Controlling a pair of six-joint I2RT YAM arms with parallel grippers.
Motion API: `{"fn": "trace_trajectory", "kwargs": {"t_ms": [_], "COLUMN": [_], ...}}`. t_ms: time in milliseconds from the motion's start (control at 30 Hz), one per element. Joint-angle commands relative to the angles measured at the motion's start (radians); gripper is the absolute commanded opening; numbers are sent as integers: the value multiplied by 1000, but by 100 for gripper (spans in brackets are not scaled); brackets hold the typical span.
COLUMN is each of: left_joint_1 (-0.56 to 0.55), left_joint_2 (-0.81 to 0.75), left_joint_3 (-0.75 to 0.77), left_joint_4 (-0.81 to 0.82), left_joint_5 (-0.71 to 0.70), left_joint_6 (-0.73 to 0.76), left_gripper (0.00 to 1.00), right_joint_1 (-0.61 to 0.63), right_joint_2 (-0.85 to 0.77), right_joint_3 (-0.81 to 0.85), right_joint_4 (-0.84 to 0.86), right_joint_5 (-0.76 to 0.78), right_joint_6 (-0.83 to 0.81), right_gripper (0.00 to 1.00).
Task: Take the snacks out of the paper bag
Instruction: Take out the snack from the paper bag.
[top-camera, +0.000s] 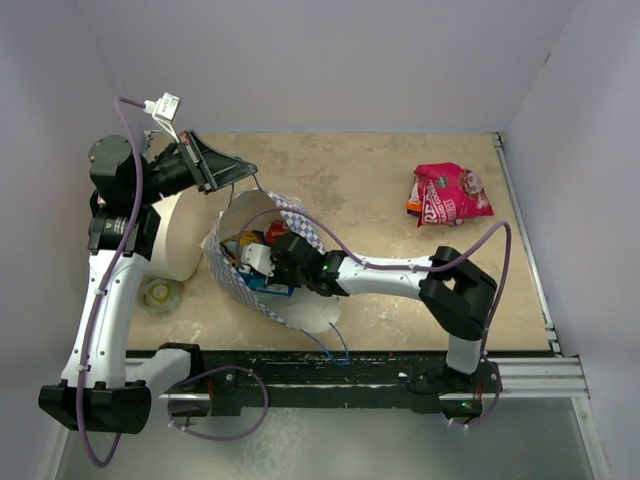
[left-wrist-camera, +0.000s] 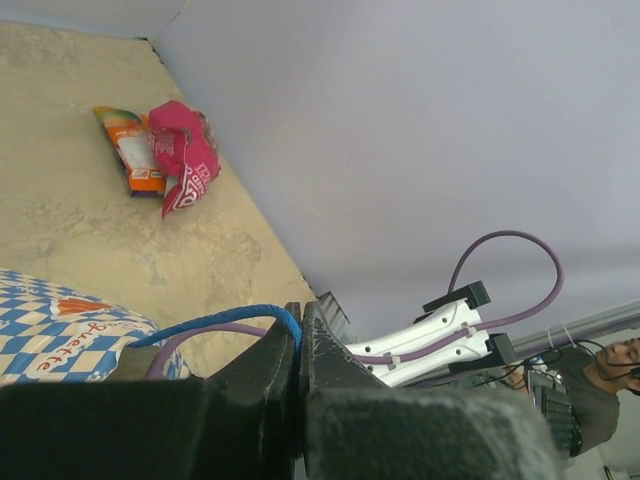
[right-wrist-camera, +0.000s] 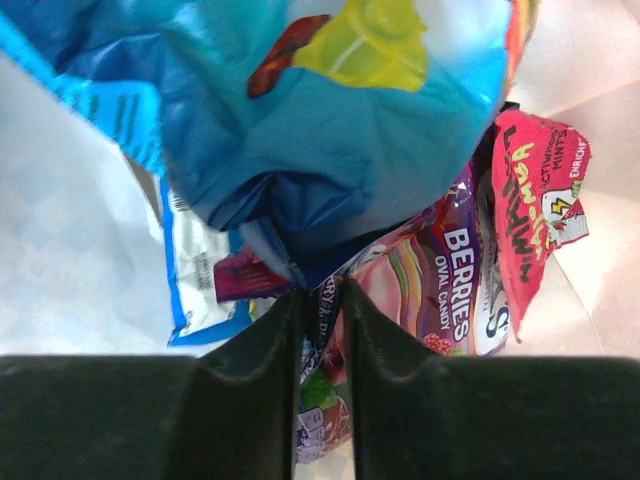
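The paper bag (top-camera: 232, 280), blue-and-white checkered, lies tipped with its mouth toward the right arm. My left gripper (top-camera: 238, 170) is above its far rim, shut on a blue cord handle (left-wrist-camera: 215, 322) of the bag (left-wrist-camera: 60, 330); in the wrist view this gripper (left-wrist-camera: 298, 312) pinches the cord at its tips. My right gripper (top-camera: 262, 262) reaches inside the bag. In its wrist view the gripper (right-wrist-camera: 322, 300) is closing on the edge of a purple berries packet (right-wrist-camera: 445, 290), beside a blue packet (right-wrist-camera: 330, 130) and a red packet (right-wrist-camera: 535, 190). A magenta packet (top-camera: 450, 195) and an orange one (top-camera: 413, 198) lie on the table at far right.
A large white cylinder (top-camera: 175, 235) stands just left of the bag, with a small tape roll (top-camera: 160, 293) in front of it. Walls close the table at the back and both sides. A metal rail (top-camera: 525, 240) runs along the right edge.
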Motion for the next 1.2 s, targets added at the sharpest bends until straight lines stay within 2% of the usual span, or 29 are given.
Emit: {"fn": "trace_trajectory", "kwargs": {"t_ms": [0,200,367,500,833,1000,1167], "left_joint_1": [-7,-7,-7,-7,-11,-40,-92], "left_joint_2": [-16,14,45,49,-1,24,46], "left_joint_3": [55,84,100,75,-36,-50,-37], "left_joint_4": [63,62,67,98,194,294,315], "left_joint_5": [-3,10,17,23,54,55,18], "left_joint_6": [18,34,43,21,-44,-108,-109], "left_gripper": [0,0,0,0,0,0,0], "right_joint_1": [-45,-117,-153,-154,-154,-154,-154], "right_joint_2": [24,65,111,86,-218,-358,-466], "right_joint_3": [63,128,204,221,-20,-70,-80], "right_joint_4": [75,101,87,44,92,115,134], "right_joint_5": [57,49,14,-14,-148,-238,-296], "right_joint_6": [77,112,108,117,128,210,282], "right_gripper": [17,7,2,0,0,0,0]}}
